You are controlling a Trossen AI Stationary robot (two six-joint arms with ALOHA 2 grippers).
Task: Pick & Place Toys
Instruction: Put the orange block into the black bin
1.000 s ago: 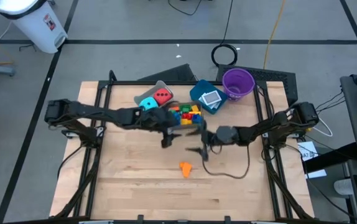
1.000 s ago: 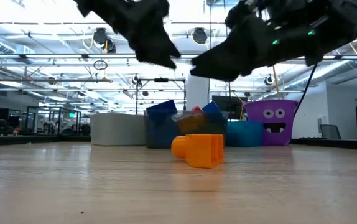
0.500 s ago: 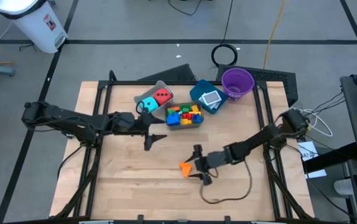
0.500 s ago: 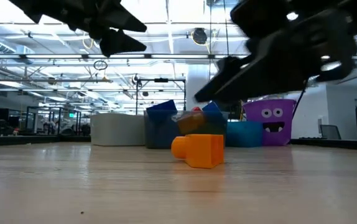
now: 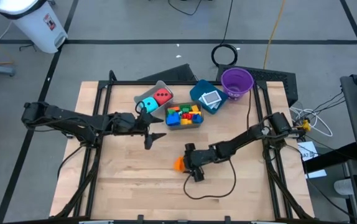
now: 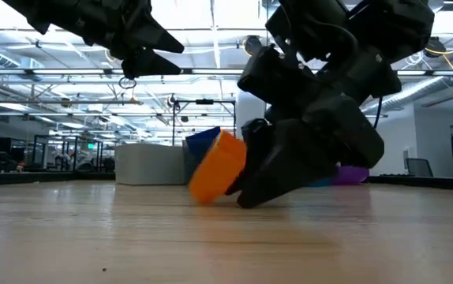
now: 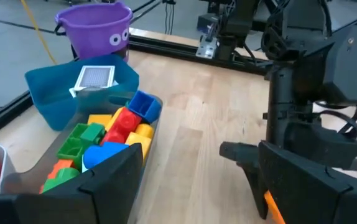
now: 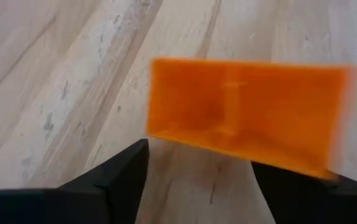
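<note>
An orange brick [image 5: 178, 163] lies on the bare wood in the table's middle, tipped up on one lower edge [image 6: 197, 195]. My right gripper [image 5: 191, 162] is open and down at the brick from its right side, both fingers on that side of it [image 8: 247, 112]. My left gripper [image 5: 152, 134] is open and empty, held above the table just near of the bins, and it also shows in the low view [image 6: 136, 43]. Many coloured bricks fill the dark bin [image 5: 185, 116]. A cyan die [image 5: 147, 104] and a red die [image 5: 162, 96] lie in the grey bin. My right gripper touches the orange brick's side that faces the table's right [image 6: 238, 177], low down, with its open fingers. The fingers [image 6: 270, 177] come slanting down from the table's right. The brick is tilted toward the left and rests on one bottom edge.
The teal bin [image 5: 198, 93] holds a flat card [image 5: 211, 98], and the purple cup [image 5: 237, 81] stands at the back right. A black cable [image 5: 219, 186] loops on the wood near of the right arm. Bare wood lies left of and near of the brick.
My right gripper has gone from beside the bins toward the table's near edge and left, down to the orange brick, which has tipped up from flat onto one edge. My left gripper has drawn back toward the table's left and then stayed still.
</note>
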